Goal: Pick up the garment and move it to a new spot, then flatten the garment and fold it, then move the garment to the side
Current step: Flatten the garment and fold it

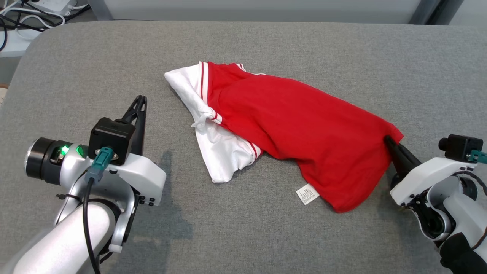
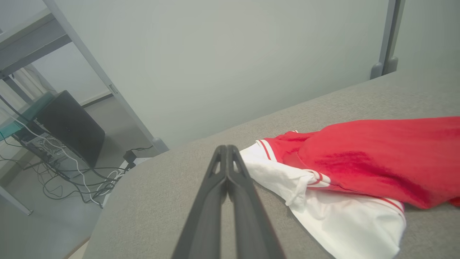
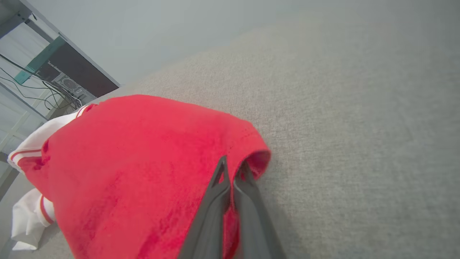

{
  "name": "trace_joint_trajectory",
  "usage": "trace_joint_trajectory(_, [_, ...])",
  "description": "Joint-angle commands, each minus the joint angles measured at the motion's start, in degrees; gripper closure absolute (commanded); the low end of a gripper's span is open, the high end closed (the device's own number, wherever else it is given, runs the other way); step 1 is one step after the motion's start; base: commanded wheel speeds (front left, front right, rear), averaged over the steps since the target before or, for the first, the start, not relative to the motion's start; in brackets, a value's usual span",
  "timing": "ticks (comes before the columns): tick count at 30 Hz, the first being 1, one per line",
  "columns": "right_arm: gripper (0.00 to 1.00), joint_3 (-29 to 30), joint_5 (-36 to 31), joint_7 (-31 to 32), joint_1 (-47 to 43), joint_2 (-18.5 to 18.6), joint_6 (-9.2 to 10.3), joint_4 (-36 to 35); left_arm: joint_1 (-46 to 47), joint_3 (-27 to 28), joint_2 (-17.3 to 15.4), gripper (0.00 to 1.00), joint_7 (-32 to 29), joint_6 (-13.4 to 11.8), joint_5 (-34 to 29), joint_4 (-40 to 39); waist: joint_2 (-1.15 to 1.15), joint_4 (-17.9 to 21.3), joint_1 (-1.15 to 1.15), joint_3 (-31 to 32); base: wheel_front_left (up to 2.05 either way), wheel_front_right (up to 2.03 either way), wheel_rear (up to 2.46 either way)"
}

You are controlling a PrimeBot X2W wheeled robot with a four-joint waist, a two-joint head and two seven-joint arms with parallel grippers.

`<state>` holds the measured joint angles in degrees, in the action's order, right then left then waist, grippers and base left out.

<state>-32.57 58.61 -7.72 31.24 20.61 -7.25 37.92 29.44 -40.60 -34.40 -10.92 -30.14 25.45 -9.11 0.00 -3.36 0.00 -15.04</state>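
- Right gripper (image 1: 388,140) has its two dark fingers pressed together on the right hem corner of the crumpled red and white cloth garment (image 1: 289,121); I see red fabric pinched at the tips.
- Left gripper (image 1: 140,99) is closed on nothing, off to the garment's left and apart from it.
- I find the garment lying mid-way across the grey fabric-covered counter (image 1: 95,57), its white striped end to the left.
- Small white care label (image 1: 307,194) lies flat at the red near edge.
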Motion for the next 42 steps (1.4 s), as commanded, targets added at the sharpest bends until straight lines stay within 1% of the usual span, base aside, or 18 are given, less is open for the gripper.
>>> trace_joint_trajectory(1, [1.0,-1.17,-1.13,-1.76,1.06,1.65,-0.24,-0.74,0.97,2.5,-1.47,1.0,0.12,-0.52,0.62,-1.34,0.0,0.14,0.0,0.05,0.0,0.0,0.0])
trace_joint_trajectory(5, [1.0,-2.02,-3.74,-5.86,2.61,4.47,-0.24,-0.16,-0.39,1.96,-0.19,1.0,1.16,-0.6,1.44,-0.48,0.0,1.27,0.0,0.11,0.0,0.0,0.0])
trace_joint_trajectory(6, [1.0,-1.71,-4.57,-6.32,2.9,5.23,-0.24,-0.09,-0.65,1.89,0.15,0.88,1.46,-0.64,1.63,-0.24,0.0,1.55,0.0,0.14,0.0,0.0,0.0])
trace_joint_trajectory(7, [1.0,-1.2,-5.62,-6.68,3.17,6.1,-0.24,0.07,-0.84,1.84,0.48,0.83,1.82,-0.67,1.76,0.06,0.0,1.77,0.0,0.17,0.0,0.0,0.0])
trace_joint_trajectory(8, [1.0,-0.55,-6.91,-6.92,3.44,6.97,-0.24,0.24,-1.06,1.77,0.79,0.59,2.01,-0.65,2.0,0.45,0.0,2.03,0.0,0.21,0.0,0.0,0.0])
trace_joint_trajectory(9, [1.0,0.4,-8.4,-7.08,3.67,7.78,-0.24,0.42,-1.26,1.71,1.16,0.51,2.23,-0.61,2.29,0.83,0.0,2.33,0.0,0.28,0.0,0.0,0.0])
trace_joint_trajectory(10, [1.0,1.79,-9.75,-7.18,3.78,8.44,-0.24,0.63,-1.43,1.63,1.47,0.0,2.39,-0.59,2.5,1.26,0.0,2.61,0.0,0.35,0.0,0.0,0.0])
trace_joint_trajectory(15, [1.0,9.01,-17.98,-7.26,1.37,10.15,-0.24,-1.42,-1.49,1.12,3.48,0.0,3.32,0.38,3.85,3.41,0.0,3.53,0.0,0.56,0.0,0.0,0.0])
trace_joint_trajectory(18, [1.0,10.29,-20.42,-7.26,-1.11,9.22,-0.24,-2.9,-1.24,1.15,5.54,0.0,3.99,1.45,5.66,5.78,0.0,4.05,0.0,0.7,0.0,0.0,0.0])
trace_joint_trajectory(22, [1.0,10.76,-22.15,-7.02,-3.26,7.51,-0.24,-4.3,0.09,0.29,8.91,0.0,4.24,4.77,8.48,12.62,0.0,4.63,0.0,0.6,0.0,0.0,0.0])
trace_joint_trajectory(23, [1.0,10.76,-22.15,-7.02,-3.26,7.51,-0.24,-4.3,0.09,0.29,8.91,0.0,4.24,4.77,8.48,12.62,0.0,4.63,0.0,0.6,0.0,0.0,0.0])
trace_joint_trajectory(24, [1.0,10.51,-22.34,-6.42,-3.89,6.48,-0.24,-5.17,1.67,-0.59,10.21,0.0,4.63,6.73,8.68,17.81,0.0,4.88,0.0,0.44,0.0,0.0,0.0])
trace_joint_trajectory(25, [1.0,10.51,-22.34,-6.42,-3.89,6.48,-0.24,-5.17,1.67,-0.59,10.21,0.0,4.63,6.73,8.68,17.81,0.0,4.88,0.0,0.44,0.0,0.0,0.0])
trace_joint_trajectory(33, [1.0,10.08,-23.02,-4.97,-4.66,5.15,-0.24,-8.13,9.37,-2.84,15.48,0.0,6.08,14.08,9.45,38.0,0.0,6.31,0.0,-0.93,0.0,0.0,0.0])
trace_joint_trajectory(38, [1.0,10.48,-23.03,-4.14,-5.12,5.65,-0.24,-9.48,12.78,-3.65,18.56,0.0,7.47,17.42,9.9,47.18,0.0,7.35,0.0,-1.41,0.0,0.0,0.0])
trace_joint_trajectory(39, [1.0,10.69,-23.06,-4.02,-5.24,5.82,-0.24,-9.7,13.33,-3.66,19.11,0.02,7.87,17.91,10.04,48.47,0.0,7.47,0.0,-1.48,0.0,0.0,0.0])
trace_joint_trajectory(40, [1.0,10.92,-23.11,-3.92,-5.34,5.91,-0.24,-9.91,13.8,-3.73,19.58,0.16,8.05,18.41,10.18,49.73,0.0,7.6,0.0,-1.53,0.0,0.0,0.0])
trace_joint_trajectory(42, [1.0,11.3,-23.24,-3.7,-5.53,6.0,-0.24,-10.3,14.61,-3.71,20.34,0.59,8.65,19.27,10.5,51.83,0.0,7.86,0.0,-1.64,0.0,0.0,0.0])
